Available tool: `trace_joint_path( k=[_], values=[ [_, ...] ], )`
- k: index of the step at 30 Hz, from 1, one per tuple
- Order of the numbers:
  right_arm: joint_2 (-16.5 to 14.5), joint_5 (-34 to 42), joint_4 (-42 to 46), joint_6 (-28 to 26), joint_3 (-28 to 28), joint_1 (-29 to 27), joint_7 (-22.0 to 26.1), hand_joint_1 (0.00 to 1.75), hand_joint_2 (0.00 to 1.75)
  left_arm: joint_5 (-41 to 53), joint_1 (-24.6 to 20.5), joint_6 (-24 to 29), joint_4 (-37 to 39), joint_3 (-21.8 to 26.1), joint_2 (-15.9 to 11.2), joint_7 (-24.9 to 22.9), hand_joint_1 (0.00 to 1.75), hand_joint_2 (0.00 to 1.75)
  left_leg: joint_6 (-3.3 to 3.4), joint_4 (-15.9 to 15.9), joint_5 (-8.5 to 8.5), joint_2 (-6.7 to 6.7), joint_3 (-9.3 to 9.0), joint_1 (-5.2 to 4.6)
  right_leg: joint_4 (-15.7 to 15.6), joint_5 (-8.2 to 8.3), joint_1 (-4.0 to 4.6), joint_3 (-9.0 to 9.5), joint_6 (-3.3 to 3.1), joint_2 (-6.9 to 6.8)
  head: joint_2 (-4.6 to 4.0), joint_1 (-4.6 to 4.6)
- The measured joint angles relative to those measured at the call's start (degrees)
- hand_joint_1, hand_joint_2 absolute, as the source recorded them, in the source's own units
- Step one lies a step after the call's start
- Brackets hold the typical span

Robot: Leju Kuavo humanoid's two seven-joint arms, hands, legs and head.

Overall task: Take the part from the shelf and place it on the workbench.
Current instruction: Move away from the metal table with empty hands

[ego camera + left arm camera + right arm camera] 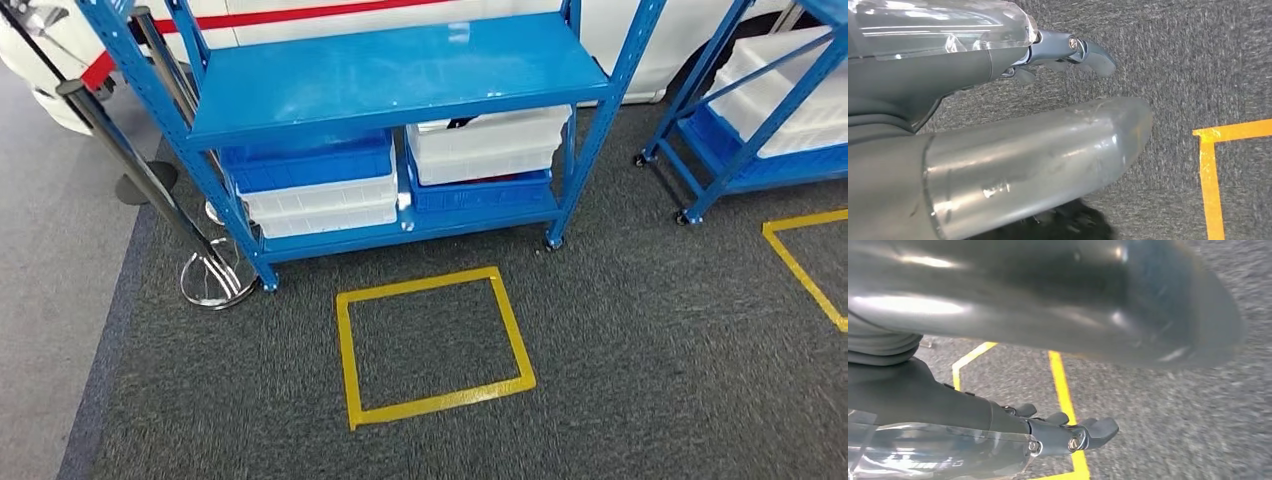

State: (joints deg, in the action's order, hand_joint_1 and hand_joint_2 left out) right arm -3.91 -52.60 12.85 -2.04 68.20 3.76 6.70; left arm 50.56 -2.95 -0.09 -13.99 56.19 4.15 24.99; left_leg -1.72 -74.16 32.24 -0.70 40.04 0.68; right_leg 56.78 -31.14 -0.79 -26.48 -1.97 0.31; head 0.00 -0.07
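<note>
**A:** Where is the part, relative to the hands?

**B:** I cannot tell. The blue shelf [400,75] stands at twelve o'clock in the head view. Its steel top is bare, glossy and flat. The lower deck holds stacked plastic crates whose contents are hidden. The blue crate [305,160] sits on a white crate [320,205] at eleven. The other white crate [485,145] sits on a second blue crate [480,190] at one.

**A:** And the hands?

**B:** Both hang over the carpet [650,350], a coarse grey weave. The left hand [998,60] holds nothing, its dark fingers [1093,55] spread well away from the thick, smooth thumb. The right hand [948,405] is likewise spread wide and holds nothing.

**A:** Anything else?

**B:** A yellow tape square [345,340] lies on the carpet at six. A second rack [760,170] with white bins stands at two. A dark stanchion post [130,150] leans at ten, on a round chrome base [213,275].
</note>
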Motion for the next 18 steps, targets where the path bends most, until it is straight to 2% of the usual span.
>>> trace_joint_path(
  k=[1, 2, 3, 4, 5, 7, 8, 9, 10, 11, 12, 13, 14, 15, 16, 17, 18],
  values=[
    [0.00, -0.03, 0.00, -0.01, -0.01, -0.06, 0.02, 0.00, 0.00, 0.01, 0.20, -0.01, 0.00, 0.02, 0.00, -0.01, 0.00, 0.00, -0.05, 0.49, -2.05, 0.06, 1.18, 0.06, -0.11, -0.83, -0.01, 1.07, 0.12, 0.32, 0.00, -0.03],
    [0.00, -0.07, 0.00, -0.01, -0.01, -0.16, 0.02, 0.00, 0.00, 0.02, 0.35, -0.02, 0.00, 0.03, 0.00, -0.01, 0.00, 0.00, -0.04, 3.11, -5.21, 0.08, 1.38, 0.10, -0.23, -1.74, -0.02, 2.32, 0.28, 0.58, 0.00, -0.07],
    [-0.01, -0.10, 0.00, -0.02, -0.01, -0.34, 0.03, 0.00, 0.00, 0.03, 0.51, -0.03, 0.01, 0.06, 0.00, -0.01, 0.00, 0.00, 0.09, 6.39, -8.28, 0.13, 1.00, 0.13, -0.35, -2.73, -0.07, 3.57, 0.47, 0.79, 0.00, -0.02],
    [-0.02, -0.13, -0.01, -0.02, -0.01, -0.46, 0.06, 0.00, 0.00, 0.05, 0.64, -0.05, 0.05, 0.11, 0.01, -0.02, 0.00, 0.00, 0.27, 8.94, -10.42, 0.21, 0.46, -0.03, -0.45, -3.65, -0.04, 4.52, 0.80, 0.97, 0.00, 0.02],
    [-0.03, -0.18, -0.01, -0.02, -0.01, -0.51, 0.09, 0.00, 0.00, 0.07, 0.72, -0.07, 0.09, 0.17, 0.02, -0.02, 0.00, 0.00, 0.64, 11.03, -11.02, 0.26, -0.37, -0.23, -0.63, -4.43, -0.06, 5.25, 1.22, 1.16, 0.00, 0.06],
    [-0.11, -0.32, -0.01, -0.02, -0.05, -0.32, 0.17, 0.00, 0.00, 0.25, 0.62, -0.12, 0.15, 0.27, 0.01, 0.01, 0.00, 0.00, 1.63, 12.49, -8.91, 0.33, -1.81, -0.76, -0.86, -5.01, -0.18, 6.19, 2.19, 1.37, 0.00, 0.06],
    [-0.14, -0.41, -0.01, -0.03, -0.09, -0.11, 0.20, 0.00, 0.00, 0.34, 0.41, -0.13, 0.15, 0.28, -0.01, 0.03, 0.00, 0.00, 2.25, 13.46, -7.74, 0.40, -2.91, -0.82, 0.04, -4.32, -0.30, 6.11, 2.63, 1.41, 0.01, -0.03],
    [-0.17, -0.46, -0.01, -0.04, -0.13, 0.09, 0.21, 0.00, 0.00, 0.43, 0.30, -0.14, 0.14, 0.28, -0.02, 0.07, 0.00, 0.00, 2.72, 14.22, -6.97, 0.48, -4.04, -0.78, 2.38, -2.91, -0.39, 5.30, 2.94, 1.30, 0.01, -0.06],
    [-0.19, -0.50, 0.00, -0.04, -0.15, 0.26, 0.23, 0.00, 0.00, 0.46, 0.22, -0.14, 0.14, 0.29, -0.01, 0.10, 0.00, 0.00, 3.14, 15.06, -6.35, 0.53, -5.45, -0.64, 6.05, -1.12, -0.43, 3.38, 3.22, 1.09, 0.01, -0.04],
    [-0.21, -0.52, -0.01, -0.04, -0.17, 0.41, 0.25, 0.00, 0.00, 0.47, 0.18, -0.15, 0.15, 0.32, -0.01, 0.13, 0.00, 0.00, 3.45, 15.97, -5.72, 0.56, -7.11, -0.47, 10.49, 0.20, -0.47, 0.59, 3.47, 0.82, 0.02, 0.08],
    [-0.23, -0.53, -0.01, -0.03, -0.19, 0.43, 0.25, 0.00, 0.00, 0.48, 0.19, -0.15, 0.15, 0.34, 0.00, 0.16, 0.00, 0.00, 3.64, 16.85, -4.99, 0.54, -8.79, -0.34, 14.53, 0.32, -0.53, -2.60, 3.65, 0.51, 0.01, 0.27],
    [-0.25, -0.54, -0.01, -0.02, -0.20, 0.38, 0.22, 0.00, 0.00, 0.49, 0.17, -0.15, 0.15, 0.37, 0.02, 0.15, 0.00, 0.00, 3.75, 17.55, -4.21, 0.55, -10.48, -0.28, 17.33, -0.98, -0.55, -5.78, 3.81, 0.27, 0.01, 0.43],
    [-0.24, -0.56, -0.01, -0.03, -0.20, 0.29, 0.19, 0.00, 0.00, 0.50, 0.16, -0.15, 0.15, 0.40, 0.04, 0.09, 0.00, 0.00, 3.74, 18.13, -3.34, 0.66, -12.21, -0.26, 18.74, -3.37, -0.56, -8.60, 3.92, 0.14, 0.01, 0.59],
    [-0.22, -0.58, -0.01, -0.04, -0.20, 0.11, 0.13, 0.00, 0.00, 0.55, 0.21, -0.14, 0.15, 0.44, 0.07, 0.00, 0.00, 0.00, 3.67, 18.61, -2.38, 0.81, -13.94, -0.23, 18.84, -6.00, -0.54, -10.92, 3.97, 0.07, 0.00, 0.68],
    [-0.20, -0.62, 0.00, -0.04, -0.20, -0.10, 0.09, 0.00, 0.00, 0.59, 0.33, -0.12, 0.15, 0.51, 0.13, -0.12, 0.00, 0.00, 3.57, 18.99, -1.35, 0.95, -15.65, -0.18, 17.86, -7.91, -0.51, -12.74, 3.96, 0.03, 0.00, 0.76],
    [-0.18, -0.66, 0.00, -0.04, -0.20, -0.29, 0.07, 0.00, 0.00, 0.63, 0.45, -0.10, 0.15, 0.58, 0.20, -0.23, 0.00, 0.00, 3.46, 19.32, -0.23, 1.05, -17.39, -0.13, 15.90, -8.09, -0.48, -14.15, 3.88, -0.02, 0.00, 0.85],
    [-0.17, -0.70, 0.00, -0.04, -0.20, -0.56, 0.05, 0.00, 0.00, 0.67, 0.56, -0.09, 0.15, 0.63, 0.29, -0.30, 0.00, 0.00, 3.33, 19.62, 0.98, 1.07, -19.03, -0.09, 13.01, -5.45, -0.41, -15.21, 3.66, -0.16, 0.00, 0.92]
  ],
)
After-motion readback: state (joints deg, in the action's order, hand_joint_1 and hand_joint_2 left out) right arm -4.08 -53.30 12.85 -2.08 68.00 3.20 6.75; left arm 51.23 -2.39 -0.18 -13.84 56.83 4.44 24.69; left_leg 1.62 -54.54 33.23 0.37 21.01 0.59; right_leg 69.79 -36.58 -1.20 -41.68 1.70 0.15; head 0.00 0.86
